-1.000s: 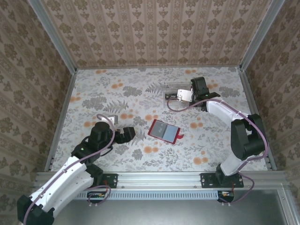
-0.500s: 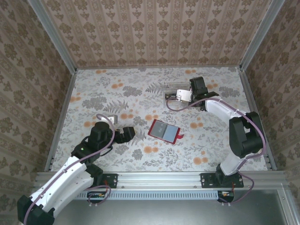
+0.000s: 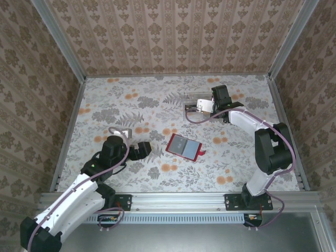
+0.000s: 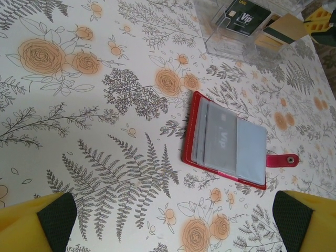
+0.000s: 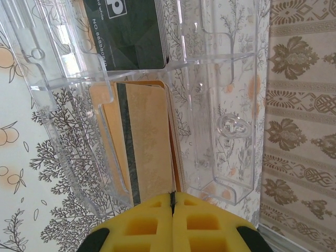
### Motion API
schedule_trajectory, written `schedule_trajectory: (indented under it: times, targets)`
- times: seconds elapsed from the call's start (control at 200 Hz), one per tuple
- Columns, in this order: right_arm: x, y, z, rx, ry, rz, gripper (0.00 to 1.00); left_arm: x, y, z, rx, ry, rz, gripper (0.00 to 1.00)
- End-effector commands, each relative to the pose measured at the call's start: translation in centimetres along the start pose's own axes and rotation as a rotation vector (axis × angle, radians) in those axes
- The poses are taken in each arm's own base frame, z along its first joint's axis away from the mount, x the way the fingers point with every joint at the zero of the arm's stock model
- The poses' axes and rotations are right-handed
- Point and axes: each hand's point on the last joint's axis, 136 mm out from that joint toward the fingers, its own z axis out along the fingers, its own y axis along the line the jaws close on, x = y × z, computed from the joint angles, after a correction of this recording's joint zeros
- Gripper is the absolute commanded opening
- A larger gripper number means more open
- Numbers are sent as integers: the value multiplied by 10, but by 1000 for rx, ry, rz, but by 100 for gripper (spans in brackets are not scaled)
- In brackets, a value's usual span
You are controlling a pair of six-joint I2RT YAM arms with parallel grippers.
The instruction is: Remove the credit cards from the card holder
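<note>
The red card holder (image 3: 184,146) lies open on the floral table, its grey-blue pockets up and a grey card (image 4: 220,136) still in them; the closing tab (image 4: 282,159) points right. My left gripper (image 3: 142,150) rests just left of it, open, its yellow fingers (image 4: 37,223) spread wide with nothing between them. At the back, my right gripper (image 3: 203,105) is shut on the edge of a tan card with a black stripe (image 5: 144,142), held down inside a clear plastic tray (image 5: 220,126). A black card (image 5: 131,31) lies in the tray's neighbouring compartment.
The clear tray (image 3: 191,101) stands at the back of the table, near the patterned rear wall. Aluminium rails (image 3: 68,131) and patterned walls close in the table on the left, right and back.
My right gripper has shifted slightly to the left and back over the tray with the tan card. The left arm and the card holder have not moved.
</note>
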Motion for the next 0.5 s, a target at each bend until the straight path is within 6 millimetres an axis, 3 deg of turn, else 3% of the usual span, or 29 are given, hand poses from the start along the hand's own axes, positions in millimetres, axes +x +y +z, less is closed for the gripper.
schedule_trajectory:
  times: [0.0, 0.265, 0.495]
  targets:
    - [-7, -16, 0, 36, -13, -9, 0, -2, -1, 0, 11, -10, -12, 100]
    - [-10, -23, -3, 40, -13, -7, 0, -1, 0, 2, 13, -3, -19, 100]
    - [-6, -12, 4, 21, 0, -21, 0, 0, 1, 3, 12, 0, -21, 100]
